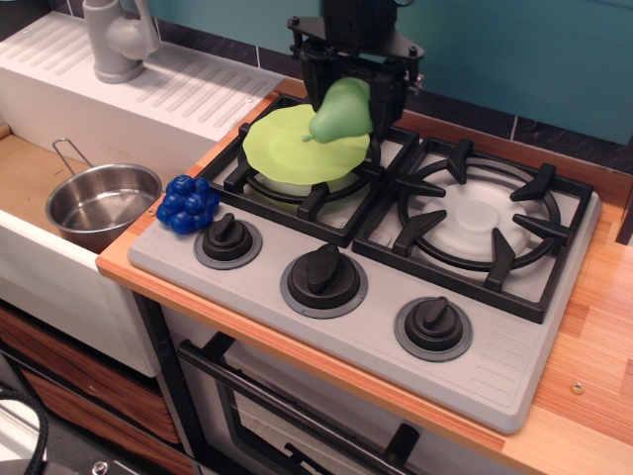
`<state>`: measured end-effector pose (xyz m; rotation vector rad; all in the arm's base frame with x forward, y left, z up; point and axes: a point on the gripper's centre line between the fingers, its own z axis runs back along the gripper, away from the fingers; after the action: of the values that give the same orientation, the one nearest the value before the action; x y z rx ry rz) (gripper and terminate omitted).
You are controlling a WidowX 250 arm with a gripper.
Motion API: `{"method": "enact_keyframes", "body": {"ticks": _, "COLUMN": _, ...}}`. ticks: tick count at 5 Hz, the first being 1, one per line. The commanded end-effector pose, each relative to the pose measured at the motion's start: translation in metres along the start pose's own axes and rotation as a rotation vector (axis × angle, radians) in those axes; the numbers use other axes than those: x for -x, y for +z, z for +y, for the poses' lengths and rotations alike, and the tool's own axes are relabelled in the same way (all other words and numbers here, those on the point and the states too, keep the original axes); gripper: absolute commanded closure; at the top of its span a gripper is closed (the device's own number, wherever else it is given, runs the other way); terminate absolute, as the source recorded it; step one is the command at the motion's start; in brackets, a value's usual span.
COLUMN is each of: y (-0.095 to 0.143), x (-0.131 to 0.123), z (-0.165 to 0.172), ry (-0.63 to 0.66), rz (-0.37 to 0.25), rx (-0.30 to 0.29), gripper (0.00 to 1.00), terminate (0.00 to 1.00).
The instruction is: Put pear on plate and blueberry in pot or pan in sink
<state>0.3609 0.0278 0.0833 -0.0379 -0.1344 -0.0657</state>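
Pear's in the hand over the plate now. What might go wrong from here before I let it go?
1. The pear hangs tilted above the far edge of the plate; released here, it may roll off onto the burner grate.
2. The plate rests on raised grate bars, so a hard drop could tip it.
3. The blueberry sits at the stove corner above the sink; a clumsy grasp could knock it off, missing the pot.
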Motion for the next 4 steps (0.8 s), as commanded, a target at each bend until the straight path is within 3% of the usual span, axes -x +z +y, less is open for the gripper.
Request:
{"method": "enact_keyframes", "body": {"ticks": 1, "y": 0.008, "x": -0.023, "z": 0.03, "ry": -0.01, "rz": -0.06, "rx": 0.001, "gripper": 1.0, "terminate": 0.0}}
{"method": "enact_keyframes", "body": {"ticks": 3, "y": 0.001, "x": -0.029, "z": 0.049, "ry": -0.017, "rz": -0.061, "rx": 0.033, "gripper": 1.0, "terminate": 0.0}}
{"method": "enact_keyframes", "body": {"ticks": 4, "y": -0.001, "x": -0.028, "z": 0.047, "ry": -0.034, "rz": -0.072, "rx": 0.024, "gripper": 0.0, "terminate": 0.0}}
